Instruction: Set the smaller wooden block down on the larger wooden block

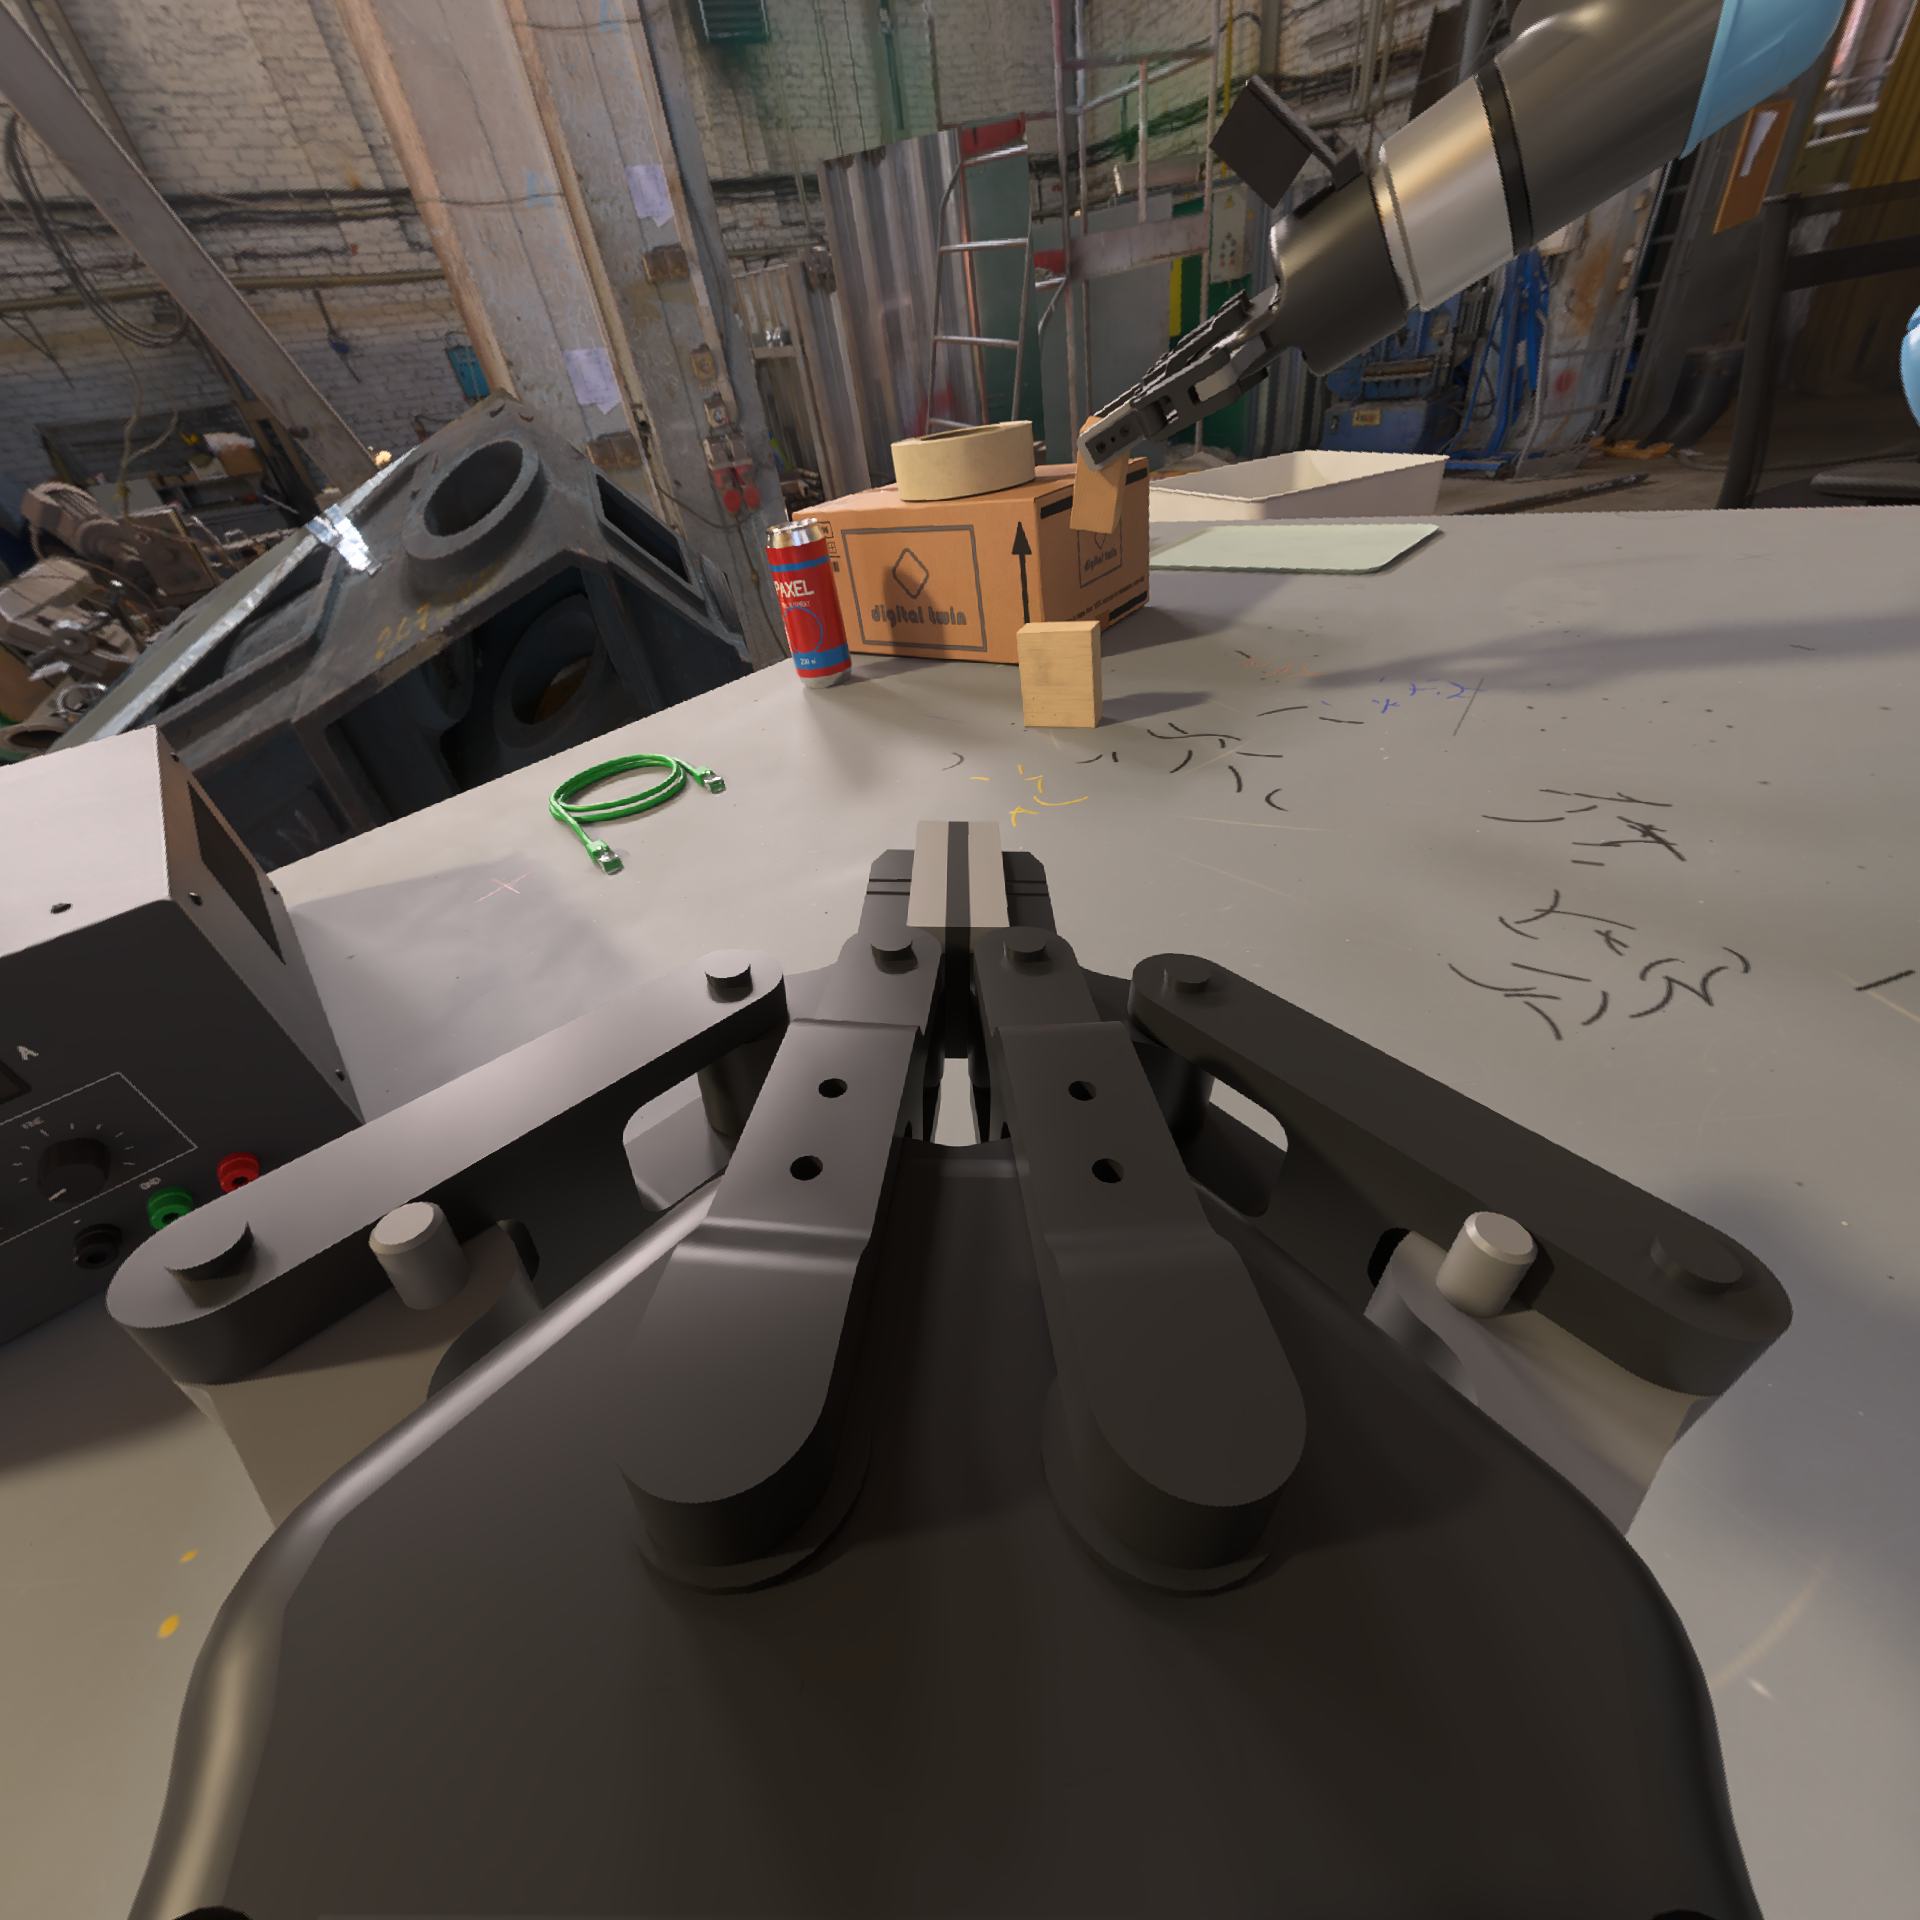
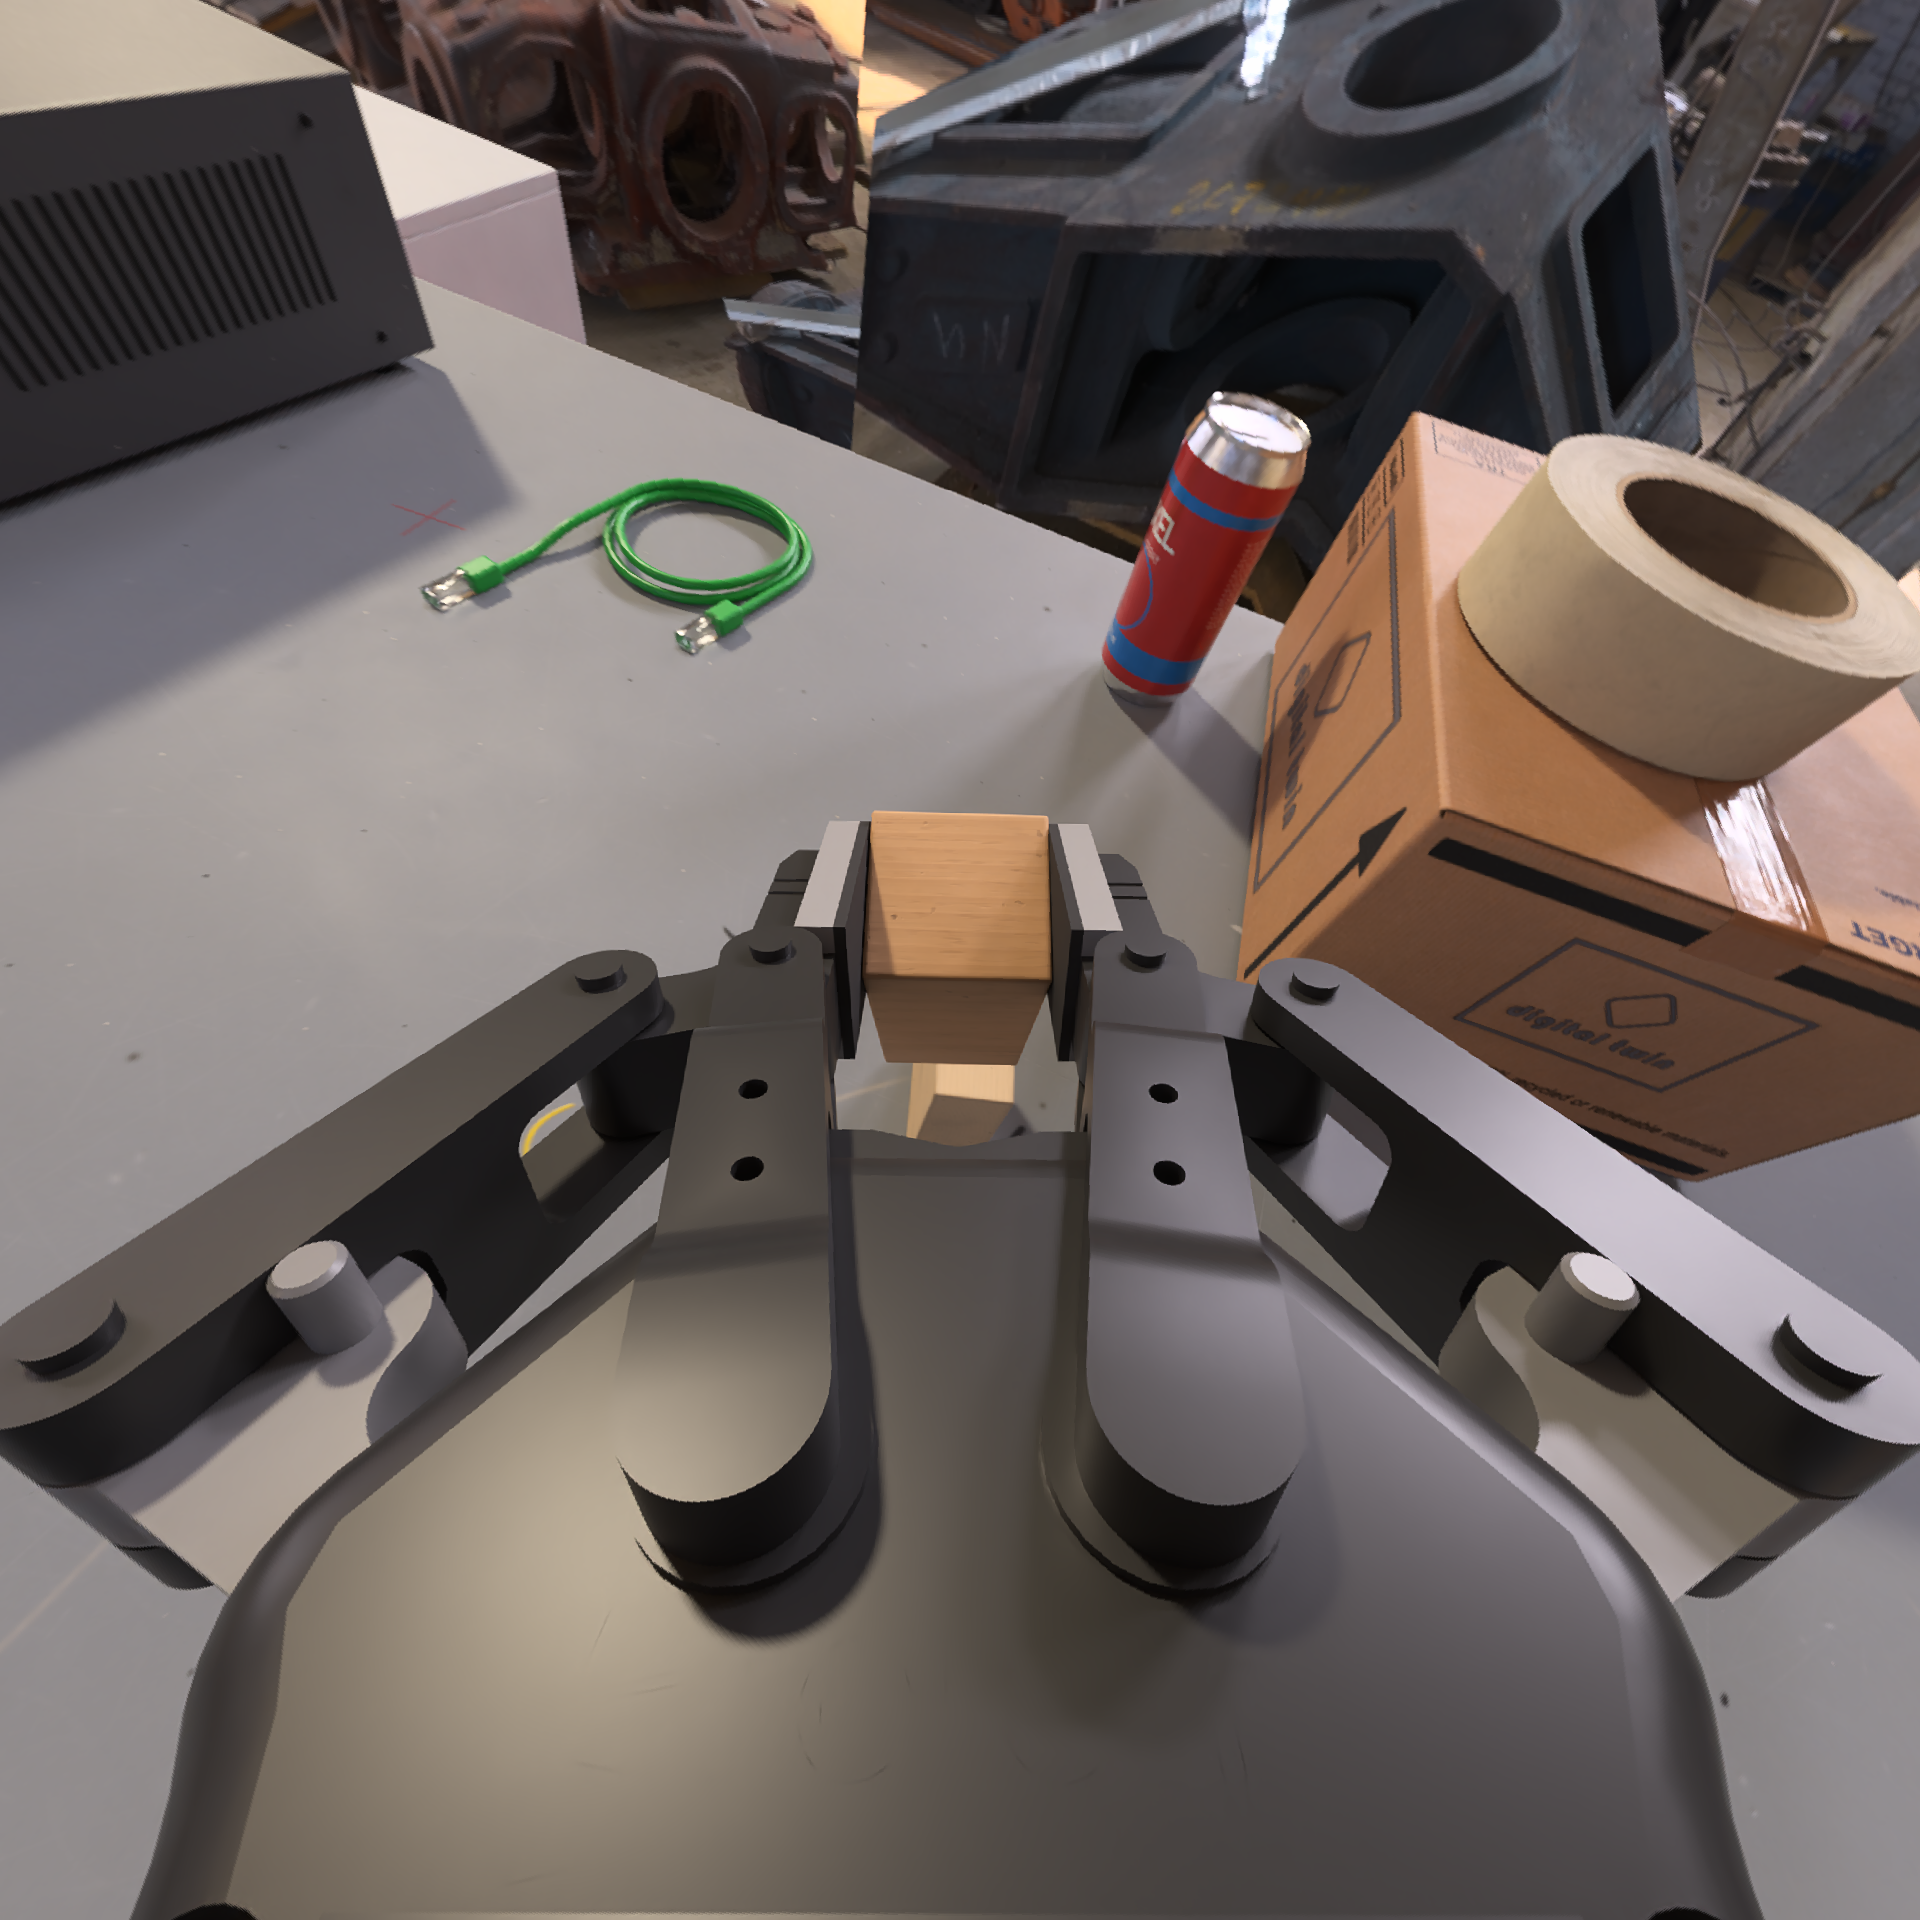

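Two grippers, right gripper point(image 2: 958, 914) clamping smaller block point(image 2: 956, 920) above larger block point(image 1: 1059, 672), left gripper point(image 1: 957, 871) closed empty, printed cardboard box point(image 1: 966, 582)

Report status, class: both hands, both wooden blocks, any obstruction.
Right hand shut on small tan wooden block, airborne. Left hand shut, empty. Larger pale wooden block upright on grey table; brown cardboard box close behind.

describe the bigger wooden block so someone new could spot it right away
Find the cardboard box topped with a tape roll at the grey table's far edge. Just in front of it stands the larger wooden block, alone on the tabletop, paler than the smaller wooden block held overhead.
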